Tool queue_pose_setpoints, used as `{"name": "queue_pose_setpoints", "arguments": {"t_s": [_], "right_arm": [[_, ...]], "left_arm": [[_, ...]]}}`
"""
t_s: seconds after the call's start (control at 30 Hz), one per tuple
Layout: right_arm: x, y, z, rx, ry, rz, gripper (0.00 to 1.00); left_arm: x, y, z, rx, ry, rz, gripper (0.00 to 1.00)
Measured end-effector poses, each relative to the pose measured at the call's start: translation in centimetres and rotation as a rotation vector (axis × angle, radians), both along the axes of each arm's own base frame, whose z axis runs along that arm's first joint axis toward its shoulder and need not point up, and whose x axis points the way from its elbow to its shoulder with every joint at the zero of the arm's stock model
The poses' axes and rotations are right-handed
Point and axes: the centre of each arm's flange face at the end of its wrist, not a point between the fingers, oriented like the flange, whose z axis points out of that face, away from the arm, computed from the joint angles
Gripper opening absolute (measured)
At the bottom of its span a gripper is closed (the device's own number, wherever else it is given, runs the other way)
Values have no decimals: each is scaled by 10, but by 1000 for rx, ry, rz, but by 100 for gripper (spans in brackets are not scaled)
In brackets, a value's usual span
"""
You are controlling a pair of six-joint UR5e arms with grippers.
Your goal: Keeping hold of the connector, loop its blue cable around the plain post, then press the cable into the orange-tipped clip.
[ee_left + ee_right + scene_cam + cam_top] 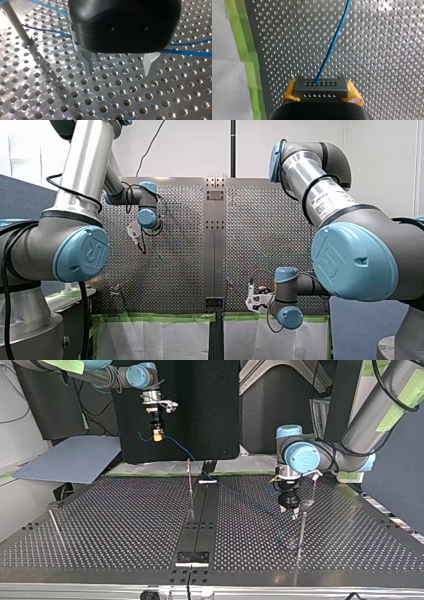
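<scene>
Table (112, 107) shiny perforated metal; connector (321, 87) matt dark plastic; blue cable (332, 46) glossy; post (16, 23) smooth metal

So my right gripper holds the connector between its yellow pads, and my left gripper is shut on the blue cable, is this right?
Not quite. The left gripper is open: the left wrist view shows its fingers apart, only table between their tips, the blue cable running past. The right gripper does hold the connector between its yellow pads.
</scene>
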Motion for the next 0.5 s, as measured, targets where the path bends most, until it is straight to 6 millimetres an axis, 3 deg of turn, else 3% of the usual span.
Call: {"name": "queue_pose_setpoints", "arguments": {"t_s": [0.5], "right_arm": [[20, 4, -2, 3, 51, 162, 0]], "left_arm": [[-2, 3, -2, -13, 22, 11, 100]]}}
